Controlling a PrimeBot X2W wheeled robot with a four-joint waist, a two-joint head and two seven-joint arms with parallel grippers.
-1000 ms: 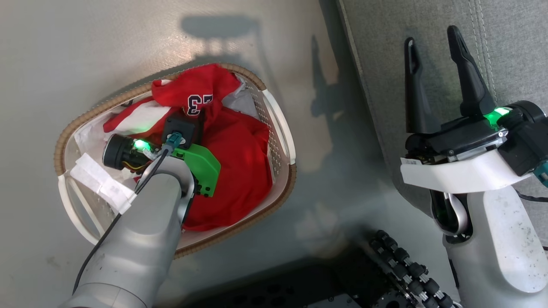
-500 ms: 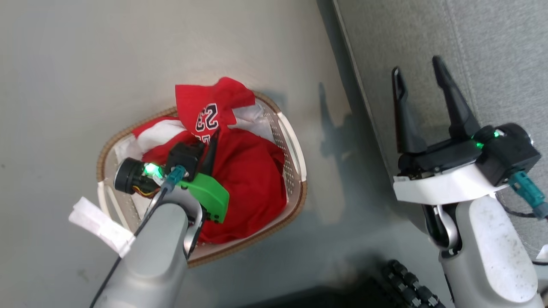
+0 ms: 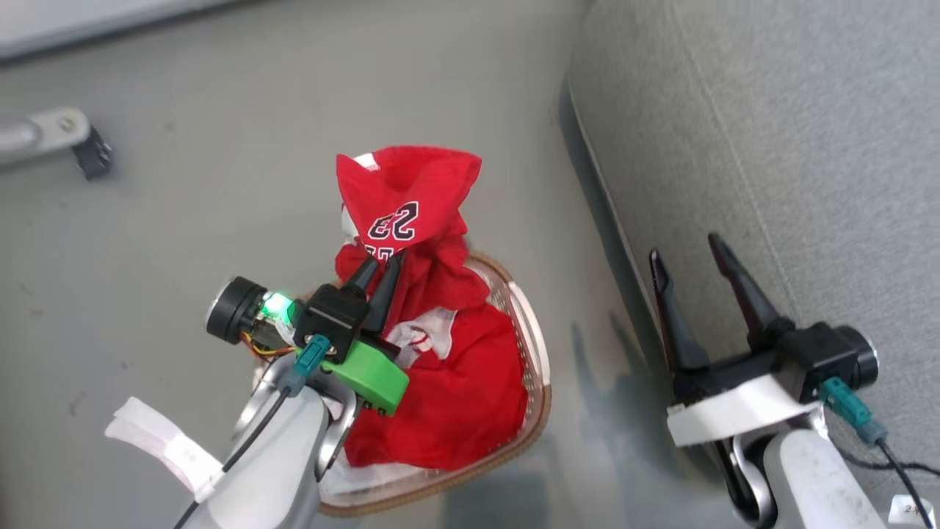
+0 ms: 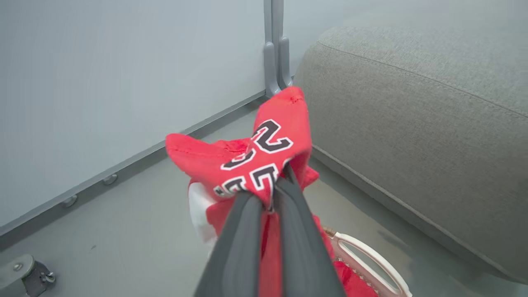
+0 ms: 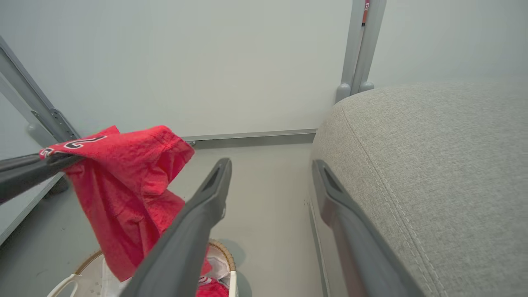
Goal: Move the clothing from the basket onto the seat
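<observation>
My left gripper [image 3: 380, 266] is shut on the red clothing [image 3: 411, 213], a garment numbered 23 that hangs lifted above the basket [image 3: 534, 353]. More red fabric [image 3: 455, 397] still lies inside the basket. In the left wrist view the left gripper [image 4: 275, 187] pinches the numbered cloth [image 4: 264, 152] just below the digits. The grey seat [image 3: 771, 147] fills the right side. My right gripper [image 3: 683, 253] stands open beside the seat's edge, nothing between its fingers. The right wrist view shows the right gripper [image 5: 272, 167], the hanging garment [image 5: 123, 181], the seat [image 5: 433, 165] and the basket rim [image 5: 225, 251].
Grey floor [image 3: 220, 184] surrounds the basket. A metal caster leg [image 3: 66, 139] sits at the far left. A pale wall [image 4: 123, 82] with a grey post [image 4: 276, 49] stands behind the seat.
The left gripper has risen, pulling the numbered garment up out of the basket. The head camera has shifted, so the basket and seat sit lower and further right in the picture.
</observation>
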